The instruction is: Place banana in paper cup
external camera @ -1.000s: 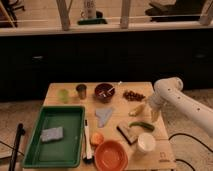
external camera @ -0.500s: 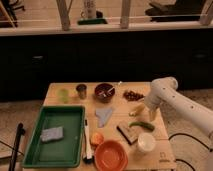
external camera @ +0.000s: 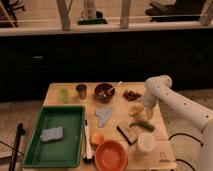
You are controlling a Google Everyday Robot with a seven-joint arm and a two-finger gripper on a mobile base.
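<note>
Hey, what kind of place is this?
Probably an office or lab test area: a wooden table holding an orange bowl and food, and an office chair beyond a railing. The end effector is by the banana.

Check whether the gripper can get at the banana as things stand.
Probably yes: the gripper hangs right by the banana, nothing lies on top of it, and the green vegetable sits apart, nearer the camera.

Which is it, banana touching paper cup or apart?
Apart. Camera view: green vegetable lies between banana and paper cup. Gripper is at the banana.
</note>
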